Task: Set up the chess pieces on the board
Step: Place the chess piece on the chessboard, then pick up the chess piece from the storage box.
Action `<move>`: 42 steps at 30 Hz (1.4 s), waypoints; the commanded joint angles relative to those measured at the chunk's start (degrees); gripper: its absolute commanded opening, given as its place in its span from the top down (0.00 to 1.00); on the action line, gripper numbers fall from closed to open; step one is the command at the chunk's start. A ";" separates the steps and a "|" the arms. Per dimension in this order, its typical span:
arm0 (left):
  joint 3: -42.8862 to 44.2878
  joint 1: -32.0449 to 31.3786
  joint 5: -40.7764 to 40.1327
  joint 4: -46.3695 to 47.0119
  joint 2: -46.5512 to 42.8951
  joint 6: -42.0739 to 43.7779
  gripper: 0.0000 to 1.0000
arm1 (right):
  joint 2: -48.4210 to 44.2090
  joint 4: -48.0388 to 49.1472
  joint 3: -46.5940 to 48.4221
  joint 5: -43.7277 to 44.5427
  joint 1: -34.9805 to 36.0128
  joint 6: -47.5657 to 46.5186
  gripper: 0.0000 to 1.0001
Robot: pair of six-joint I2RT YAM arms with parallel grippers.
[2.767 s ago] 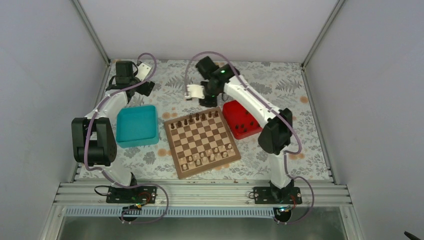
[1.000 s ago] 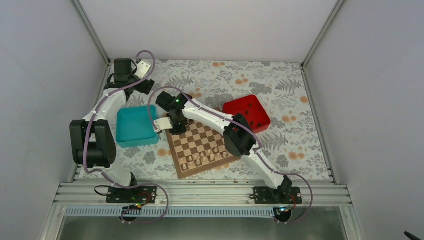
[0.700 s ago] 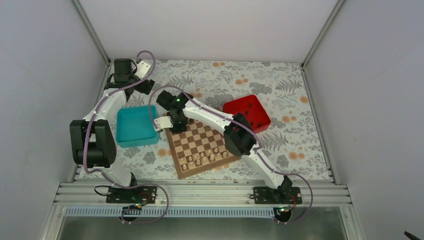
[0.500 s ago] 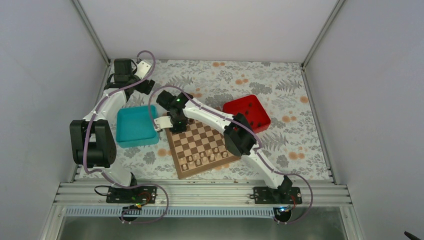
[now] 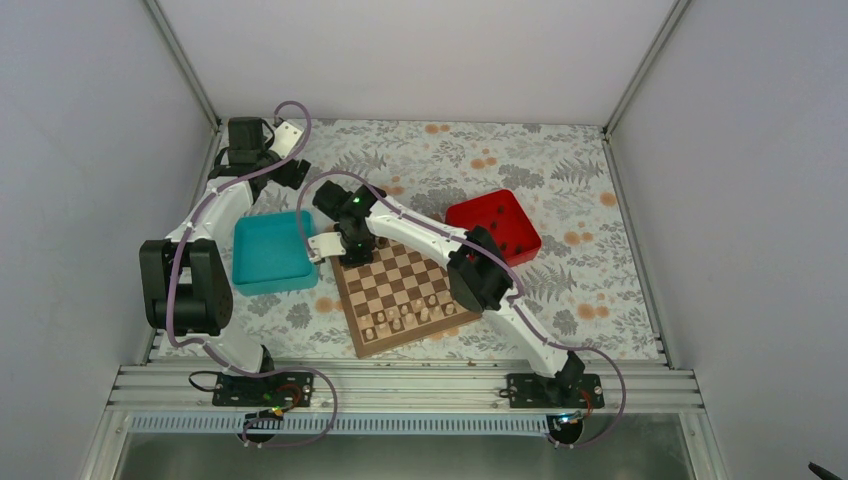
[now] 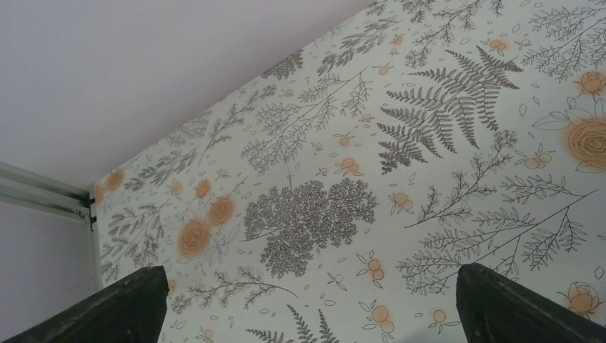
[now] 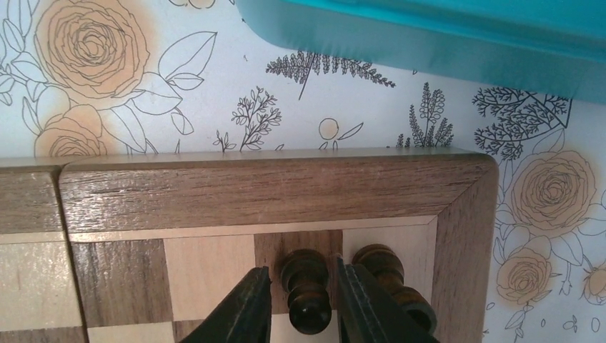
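The board (image 5: 420, 338) lies in the middle of the table, with pale chessmen (image 5: 410, 315) on its near rows. My right gripper (image 5: 340, 252) hangs over its far left corner. In the right wrist view the right gripper (image 7: 301, 275) is open, its fingers either side of a dark pawn (image 7: 306, 286) that stands upright on a dark square, a small gap on each side. A second dark piece (image 7: 389, 275) stands in the corner square beside it. My left gripper (image 5: 292, 172) is at the back left, and the left gripper (image 6: 309, 275) is open over bare cloth.
A teal tray (image 5: 268, 250) sits just left of the board, its wall (image 7: 457, 36) close beyond the board's border (image 7: 250, 189). A red tray (image 5: 495, 228) with a few dark pieces stands at the back right. The right arm stretches across the board's far rows.
The right arm swung from beside the red tray to the board's far left corner. In the last half second its jaws parted off the dark pawn. The left arm is still.
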 commanded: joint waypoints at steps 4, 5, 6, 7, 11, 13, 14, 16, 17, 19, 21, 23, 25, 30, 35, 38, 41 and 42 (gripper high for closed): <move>-0.23 -0.11 1.75 0.44 -2.10 -0.56 0.00 | -3.26 0.31 0.79 0.33 -0.51 0.81 0.72; -0.21 -0.07 1.74 0.47 -2.14 -0.56 0.00 | -3.85 -0.01 1.07 0.02 -0.58 0.86 0.72; -0.26 -0.16 1.66 0.45 -2.09 -0.56 0.00 | -4.60 -0.11 1.31 -0.16 -0.59 0.96 0.72; -0.27 -0.12 1.65 0.40 -2.11 -0.56 0.00 | -5.48 -0.26 1.37 -0.14 -0.55 0.99 0.72; -0.28 -0.13 1.68 0.42 -2.33 -0.56 0.00 | -10.61 -0.57 1.69 1.81 -1.18 1.66 0.72; -0.32 -0.12 1.83 0.33 -2.47 -0.56 0.00 | -14.28 -1.25 1.61 1.62 -2.12 2.20 0.72; -0.31 -0.10 1.89 0.27 -2.53 -0.48 0.00 | -16.26 -1.73 1.42 1.60 -2.85 2.59 0.71; -0.33 -0.11 2.03 0.22 -2.61 -0.47 0.00 | -21.00 -2.63 0.11 1.23 -4.94 3.43 0.69; -0.30 -0.12 2.23 0.18 -2.65 -0.40 0.00 | -23.33 -2.91 -1.20 0.84 -6.98 3.83 0.68; -0.08 -0.12 2.61 -0.14 -2.53 -0.47 0.00 | -27.86 -2.78 -4.62 -0.67 -10.96 4.29 0.67; 0.21 -0.12 3.08 -0.38 -2.35 -0.39 0.00 | -32.04 -1.98 -8.94 -2.03 -15.76 4.58 0.65; 0.34 -0.12 3.28 -0.41 -2.11 -0.39 0.00 | -35.60 -0.45 -14.23 -1.97 -20.95 4.47 0.64; 0.42 -0.18 3.24 -0.56 -1.69 -0.39 0.00 | -38.29 1.64 -20.00 -1.12 -26.44 4.18 0.64; 0.35 -0.12 2.57 -0.56 -0.46 -0.42 0.00 | -39.90 4.64 -31.82 -0.85 -37.16 2.84 0.63; 0.41 -0.12 1.39 -0.20 1.03 -0.39 0.00 | -39.00 8.94 -41.16 1.50 -41.77 2.05 0.62; 0.42 -0.19 1.01 -0.15 1.60 -0.47 0.00 | -36.94 11.19 -44.03 3.61 -43.07 2.14 0.62; 0.35 -0.20 0.86 -0.13 1.74 -0.49 0.00 | -33.45 11.38 -44.09 4.09 -43.76 2.56 0.62; 0.36 -0.20 0.83 -0.13 1.69 -0.52 0.00 | -32.35 11.57 -43.89 4.12 -43.88 2.65 0.62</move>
